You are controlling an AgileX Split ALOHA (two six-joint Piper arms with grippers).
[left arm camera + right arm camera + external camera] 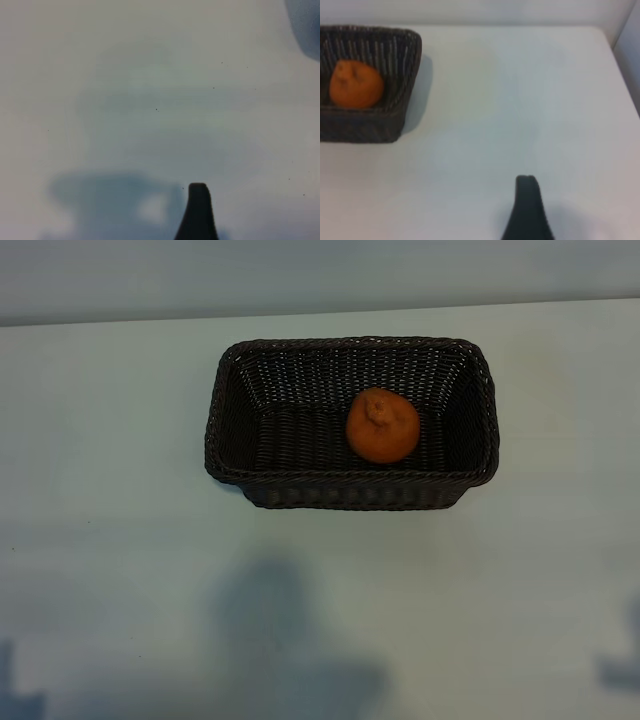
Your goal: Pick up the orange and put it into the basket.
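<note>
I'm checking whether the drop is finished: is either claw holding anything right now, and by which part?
Nothing is held. The orange sits free inside the basket. The right claw and left claw are over bare table, open.

Basket: you see the dark brown woven basket (352,423) sitting on the pale table (110,440), its long side across the view, toward the far edge.
Orange: your orange (382,426) lies inside the basket, right of its middle, creased stem end up.
Table: soft shadows fall across its near part.
Edges: small dark shapes show at your near left and right corners; you cannot tell what they are.
</note>
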